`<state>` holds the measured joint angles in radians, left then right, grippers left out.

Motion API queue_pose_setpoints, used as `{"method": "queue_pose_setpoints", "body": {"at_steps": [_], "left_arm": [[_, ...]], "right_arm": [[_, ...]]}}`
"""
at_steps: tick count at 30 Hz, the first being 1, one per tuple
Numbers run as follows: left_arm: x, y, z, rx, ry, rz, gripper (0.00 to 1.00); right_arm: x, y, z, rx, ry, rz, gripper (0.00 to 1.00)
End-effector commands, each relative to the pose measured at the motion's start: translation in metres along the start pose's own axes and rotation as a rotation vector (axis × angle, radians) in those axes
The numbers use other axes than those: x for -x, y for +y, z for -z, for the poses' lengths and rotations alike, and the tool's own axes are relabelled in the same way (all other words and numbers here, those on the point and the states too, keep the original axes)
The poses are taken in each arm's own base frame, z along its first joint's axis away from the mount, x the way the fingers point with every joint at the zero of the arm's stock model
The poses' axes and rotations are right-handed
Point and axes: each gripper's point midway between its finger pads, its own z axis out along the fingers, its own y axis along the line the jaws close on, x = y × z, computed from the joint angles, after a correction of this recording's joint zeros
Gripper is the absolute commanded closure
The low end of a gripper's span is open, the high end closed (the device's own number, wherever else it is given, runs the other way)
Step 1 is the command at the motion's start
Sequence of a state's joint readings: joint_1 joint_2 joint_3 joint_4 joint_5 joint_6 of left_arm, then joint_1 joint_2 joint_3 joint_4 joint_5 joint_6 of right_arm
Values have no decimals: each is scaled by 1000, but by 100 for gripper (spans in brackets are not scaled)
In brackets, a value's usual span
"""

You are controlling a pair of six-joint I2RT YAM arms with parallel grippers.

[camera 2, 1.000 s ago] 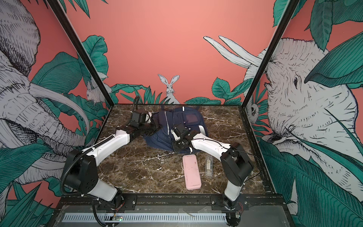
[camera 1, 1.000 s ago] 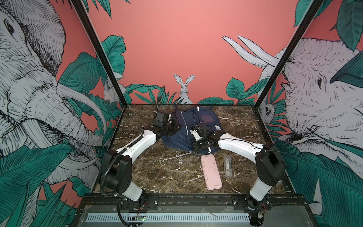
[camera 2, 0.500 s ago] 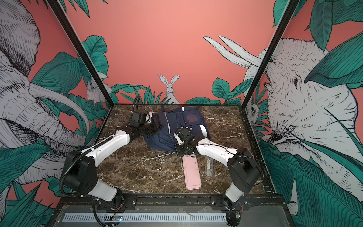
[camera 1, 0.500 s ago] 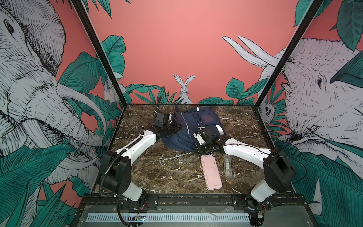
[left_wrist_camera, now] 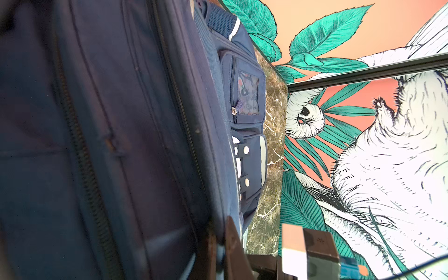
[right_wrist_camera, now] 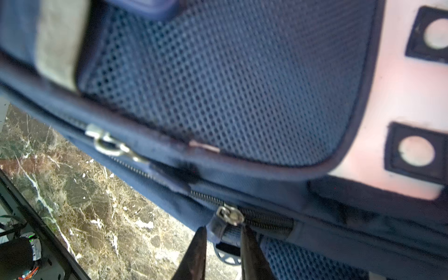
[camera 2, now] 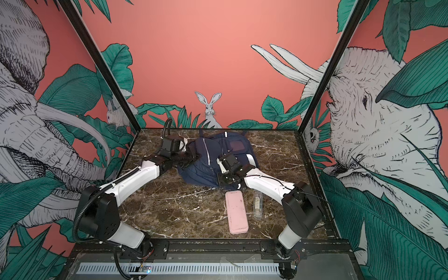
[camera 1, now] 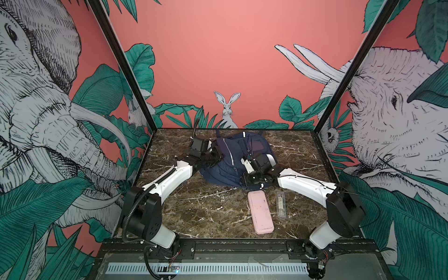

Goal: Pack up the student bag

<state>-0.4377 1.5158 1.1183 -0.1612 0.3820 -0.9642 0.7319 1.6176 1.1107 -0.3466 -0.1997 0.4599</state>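
The student bag [camera 1: 225,167] [camera 2: 203,167], a navy-blue backpack, lies at the back middle of the marble table in both top views. My left gripper [camera 1: 213,157] [left_wrist_camera: 219,230] is at the bag's left edge and is shut on a fold of its blue fabric. At the bag's near right edge, my right gripper [camera 1: 244,181] [right_wrist_camera: 223,228] stands slightly open. A metal zipper pull [right_wrist_camera: 229,214] with its fabric tab sits between the fingertips, with a gap on either side. A second zipper pull [right_wrist_camera: 109,143] lies farther along the same edge.
A flat pink case [camera 1: 260,212] [camera 2: 236,212] lies on the table in front of the bag. A small clear packet [camera 1: 280,204] [camera 2: 257,204] is just to its right. Printed walls close in the table's left, right and back.
The right arm's elbow has swung out to the right, and its gripper has shifted slightly to the right. The left arm has not moved.
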Motion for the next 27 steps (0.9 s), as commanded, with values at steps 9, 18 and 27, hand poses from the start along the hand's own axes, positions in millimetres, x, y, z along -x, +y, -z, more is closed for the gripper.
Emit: {"method": "queue_pose_setpoints", "body": {"at_steps": [9, 18, 27], "left_arm": [[20, -53, 27, -158, -97, -80, 100], [18, -51, 27, -159, -89, -71, 100], [21, -35, 43, -112, -141, -76, 100]], "right_arm": [[9, 1, -9, -138, 17, 8, 72], [18, -15, -9, -317, 41, 48, 72], [15, -44, 0, -227, -27, -92, 71]]}}
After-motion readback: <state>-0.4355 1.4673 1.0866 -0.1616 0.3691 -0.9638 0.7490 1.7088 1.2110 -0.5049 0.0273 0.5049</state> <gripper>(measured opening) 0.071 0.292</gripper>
